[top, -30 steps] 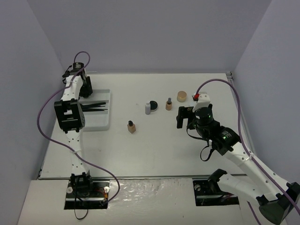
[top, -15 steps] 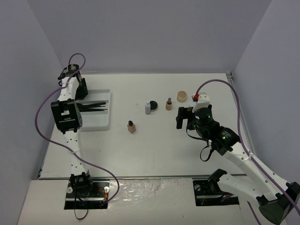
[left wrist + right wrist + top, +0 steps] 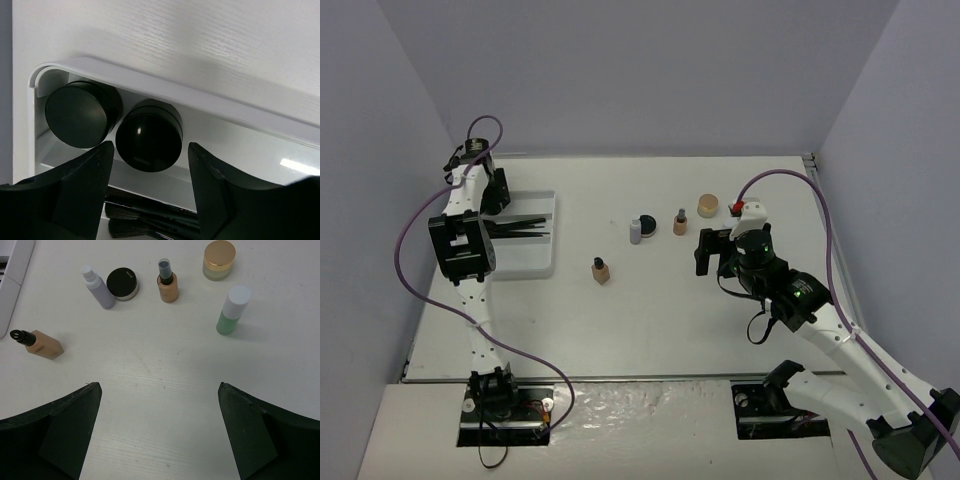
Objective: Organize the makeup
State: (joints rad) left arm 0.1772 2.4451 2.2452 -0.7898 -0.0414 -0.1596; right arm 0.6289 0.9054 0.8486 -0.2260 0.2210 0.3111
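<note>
In the left wrist view my left gripper (image 3: pixel 150 150) is open and empty, just above two black round pots (image 3: pixel 77 114) (image 3: pixel 149 135) standing side by side in the far corner of the white tray (image 3: pixel 240 112). Black brushes (image 3: pixel 150 220) lie in the tray below them. In the top view the left gripper (image 3: pixel 490 195) is over the tray's far left corner. My right gripper (image 3: pixel 158 387) is open and empty above bare table. Ahead of it are a standing beige bottle (image 3: pixel 42 344), a grey bottle (image 3: pixel 97 287), a black pot (image 3: pixel 122 283), a tan bottle (image 3: pixel 167 282), a gold-lidded compact (image 3: pixel 219 260) and a green-white bottle (image 3: pixel 232 310).
The tray (image 3: pixel 525 255) lies at the table's left side with brushes (image 3: pixel 520 225) across it. The loose bottles form a loose row across the table's middle (image 3: pixel 635 232). My right gripper (image 3: pixel 715 250) hovers right of them. Grey walls close in the table on three sides.
My left arm has shifted a little toward the far left corner of the tray. The right arm and the loose items have not moved.
</note>
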